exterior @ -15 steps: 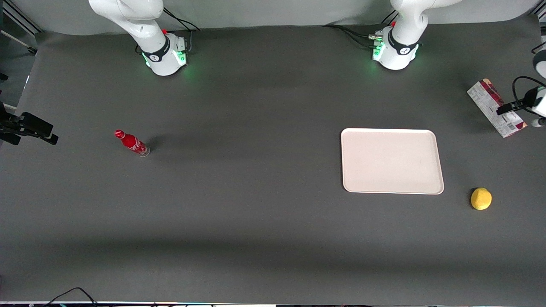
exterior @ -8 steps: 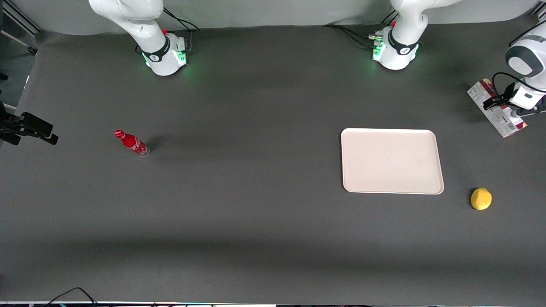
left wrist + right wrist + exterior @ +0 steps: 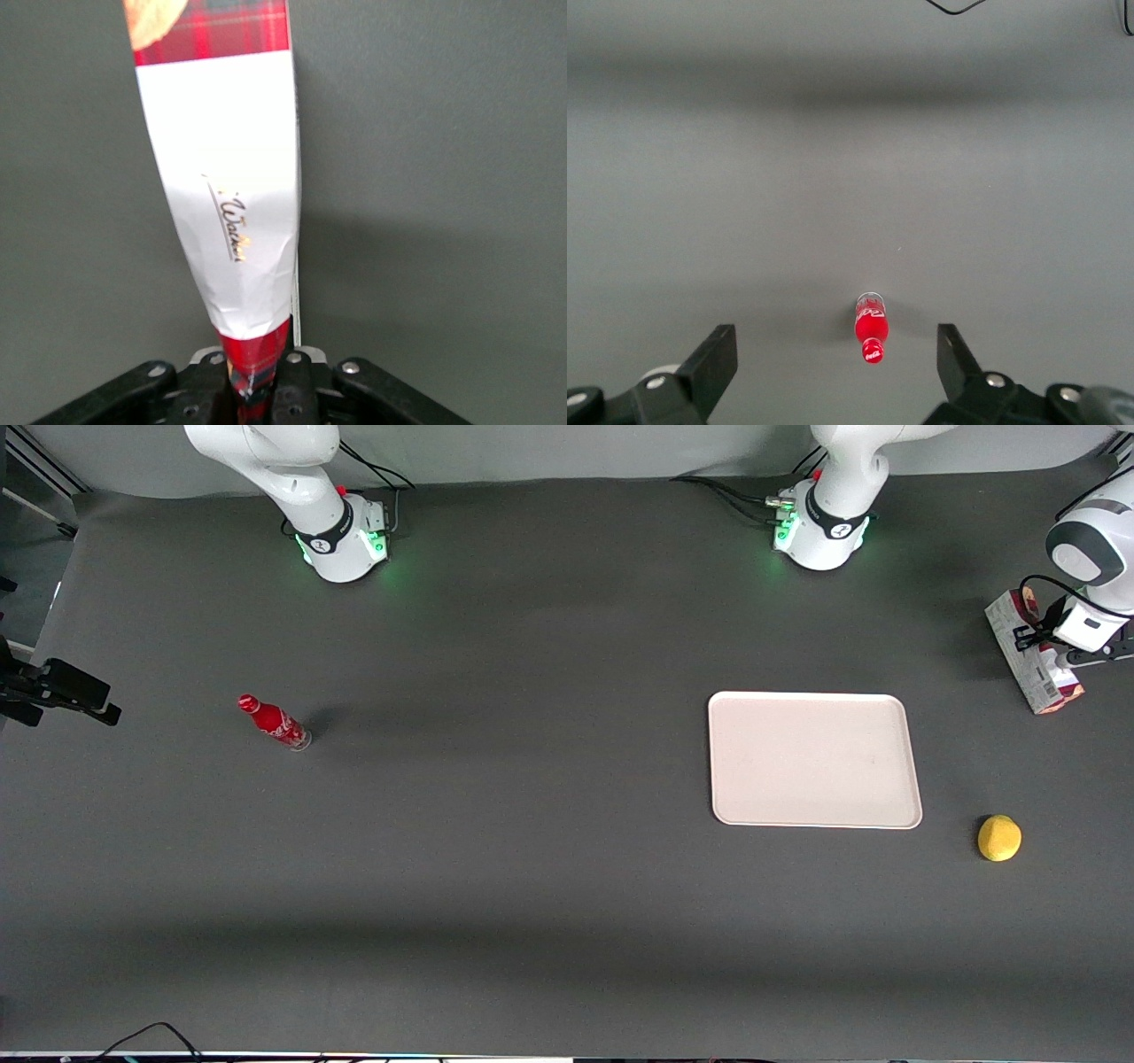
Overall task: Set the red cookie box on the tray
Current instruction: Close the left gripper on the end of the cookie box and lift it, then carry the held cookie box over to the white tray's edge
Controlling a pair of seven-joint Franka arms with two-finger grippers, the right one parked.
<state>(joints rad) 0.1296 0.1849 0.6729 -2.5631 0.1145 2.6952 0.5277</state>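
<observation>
At the front view's upper right edge, the gripper (image 3: 1054,657) pinches the red cookie box (image 3: 1019,651) by one end (carton visibly creased there). Lift it level and carry it slowly toward the tray (image 3: 813,759), frame's right-centre, keeping the squeeze gentle.

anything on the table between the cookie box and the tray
No: in the front view only bare table separates the red cookie box, pinched in the gripper, from the tray.
</observation>
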